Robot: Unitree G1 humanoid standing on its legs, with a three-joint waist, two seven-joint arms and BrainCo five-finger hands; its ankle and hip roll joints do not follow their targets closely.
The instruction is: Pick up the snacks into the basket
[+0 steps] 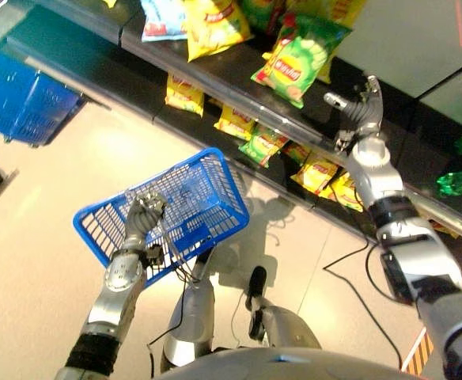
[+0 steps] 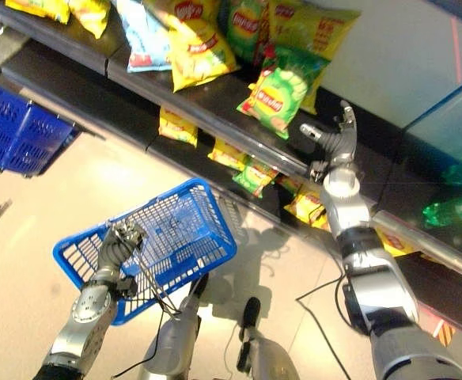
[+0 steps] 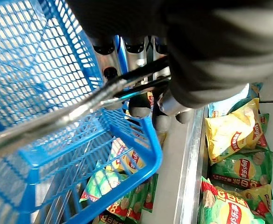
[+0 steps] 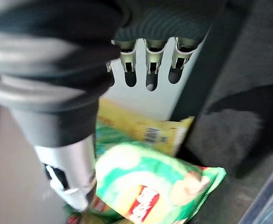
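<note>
Left hand clamped on blue basket handle; basket looks empty. Right hand open, empty, just beside green chip bag at shelf front edge. No pick yet.

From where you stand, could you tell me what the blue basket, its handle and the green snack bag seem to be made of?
The blue basket looks like moulded plastic: even colour, open lattice walls, thick smooth rim. Its handle, gripped by the left hand, seems thin metal wire, grey with a sheen. The green snack bag near the open right hand appears to be glossy printed film, puffed and crinkled at the seams.
</note>
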